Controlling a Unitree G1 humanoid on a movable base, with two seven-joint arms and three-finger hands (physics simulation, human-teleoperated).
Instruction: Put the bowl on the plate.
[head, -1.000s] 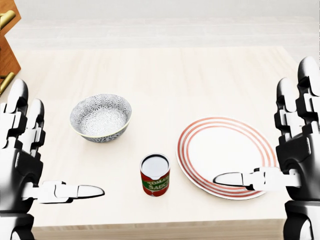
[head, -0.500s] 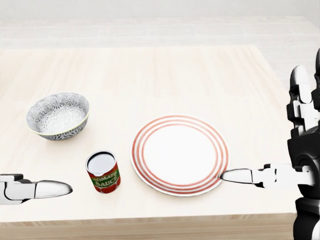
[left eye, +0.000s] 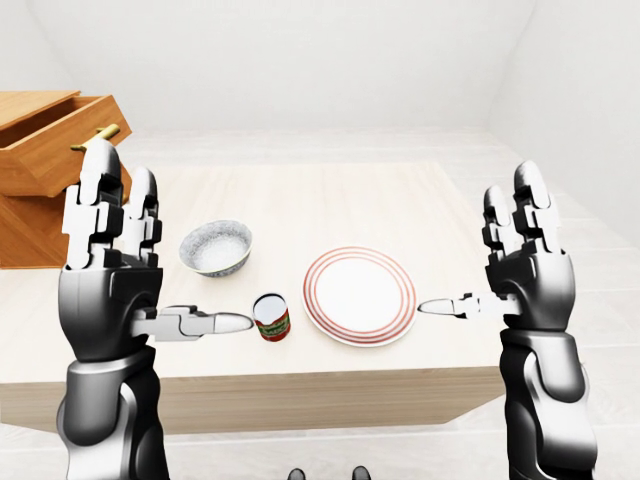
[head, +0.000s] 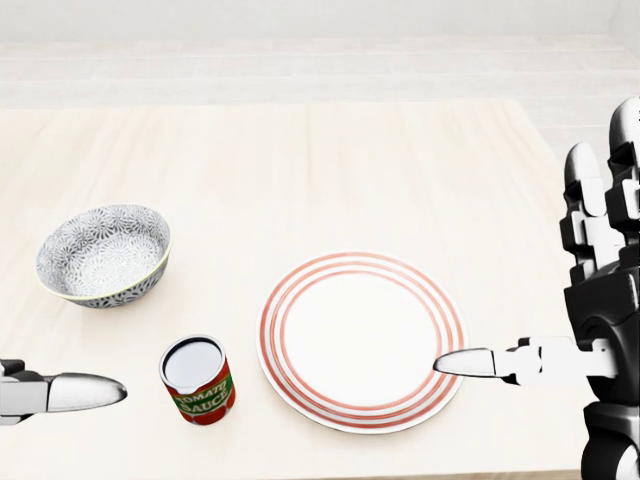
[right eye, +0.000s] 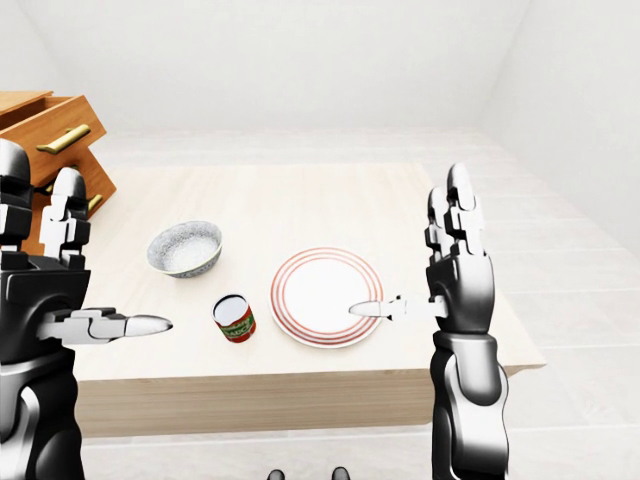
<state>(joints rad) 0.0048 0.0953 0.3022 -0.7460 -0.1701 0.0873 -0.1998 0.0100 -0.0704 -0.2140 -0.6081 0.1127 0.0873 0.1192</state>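
The patterned grey bowl (head: 103, 255) stands upright on the pale wooden table (head: 330, 170), left of the plate. The white plate with red rings (head: 362, 340) lies flat to its right, with nothing on it. My left hand (left eye: 150, 260) is raised and open, left of the bowl and apart from it, thumb pointing right. In the head view only that thumb (head: 70, 392) shows, at the bottom left. My right hand (left eye: 480, 250) is open at the right of the plate, and its thumb tip (head: 462, 362) hangs over the plate's right rim. Neither hand holds anything.
A tomato sauce can (head: 198, 380) stands upright between bowl and plate, near the table's lower edge. A wooden drawer chest (left eye: 45, 150) with an open drawer and brass handle sits at the table's left end.
The whole head picture has shifted left and then down, so the camera moved. Bowl, can and plate keep their places relative to one another. Both hands stay open.
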